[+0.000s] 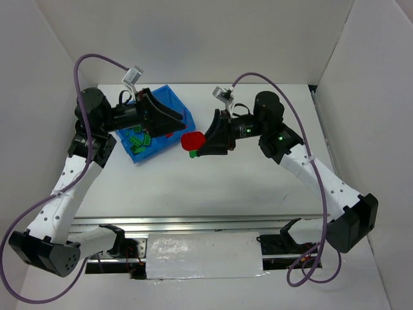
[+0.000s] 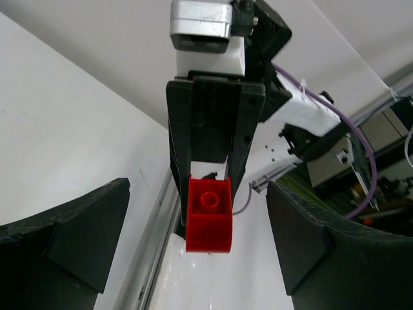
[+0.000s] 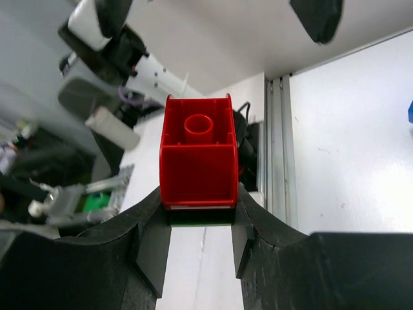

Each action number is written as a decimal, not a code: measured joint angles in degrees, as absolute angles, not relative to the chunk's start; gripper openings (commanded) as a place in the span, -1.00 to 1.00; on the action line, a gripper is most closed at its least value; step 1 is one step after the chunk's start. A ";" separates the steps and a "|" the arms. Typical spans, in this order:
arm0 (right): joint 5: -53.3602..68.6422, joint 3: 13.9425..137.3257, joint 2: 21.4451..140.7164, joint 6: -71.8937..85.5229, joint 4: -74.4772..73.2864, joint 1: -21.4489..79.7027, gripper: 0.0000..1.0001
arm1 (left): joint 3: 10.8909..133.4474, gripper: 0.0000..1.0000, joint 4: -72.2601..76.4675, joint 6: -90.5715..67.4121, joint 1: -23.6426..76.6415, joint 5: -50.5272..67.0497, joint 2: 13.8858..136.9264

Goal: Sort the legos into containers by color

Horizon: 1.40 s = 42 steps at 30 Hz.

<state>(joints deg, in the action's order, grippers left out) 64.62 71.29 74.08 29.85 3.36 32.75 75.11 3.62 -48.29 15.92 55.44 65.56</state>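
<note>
Showing top view: blue bin [image 1: 173,98] far left, green legos [image 1: 141,139] in its near-left compartment; left gripper [image 1: 175,126] above, jaws wide apart; red brick [image 1: 193,140] held just right of bin. Left wrist: right gripper [image 2: 208,194] clamped on it. Right wrist: glossy, one round stud.

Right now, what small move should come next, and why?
Probably ease the open left gripper onto the red brick pinched by the right gripper: the top view shows a green piece just under it, so the pair likely needs pulling apart before binning.
</note>
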 measured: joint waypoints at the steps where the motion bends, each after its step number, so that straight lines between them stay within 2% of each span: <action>1: 65.80 72.86 74.13 27.70 0.03 32.56 -1.00 | 75.11 0.99 4.32 -48.56 15.94 56.88 65.91; 11: 70.43 77.25 75.77 19.53 -12.82 32.25 -1.00 | 73.76 0.99 5.67 -49.39 17.80 61.25 66.50; 18: 67.00 78.74 76.62 18.44 -15.31 32.23 -1.00 | 76.77 0.97 -6.42 -41.78 20.84 58.15 68.20; 21: 66.13 79.53 76.64 18.15 -15.73 32.21 -1.00 | 78.15 0.82 -10.94 -38.89 21.61 56.69 68.93; 26: 63.96 80.82 76.64 17.15 -17.10 32.21 -1.00 | 78.94 0.21 -14.02 -36.64 22.13 56.27 70.28; 27: 63.59 80.82 76.77 16.93 -17.72 32.21 -1.00 | 79.29 0.19 -14.22 -36.36 22.24 56.27 70.54; 30: 62.87 81.21 77.49 16.58 -18.85 31.99 -1.00 | 79.66 -0.34 -14.39 -35.99 22.61 56.64 71.11; 31: 63.00 81.36 77.67 16.69 -19.46 31.97 -1.00 | 79.77 -0.73 -14.33 -34.79 22.68 57.43 71.31; 33: 63.40 81.91 78.04 16.45 -20.23 31.88 -1.00 | 80.01 -1.00 -14.35 -34.26 22.72 57.60 71.48; 42: 64.84 82.96 78.85 11.25 -22.70 31.18 -1.00 | 78.46 -1.00 -12.40 -35.03 22.87 54.43 70.08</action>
<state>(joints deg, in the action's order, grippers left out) 64.84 82.96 78.85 11.25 -22.70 31.18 78.46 -12.40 -35.03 22.87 54.43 70.08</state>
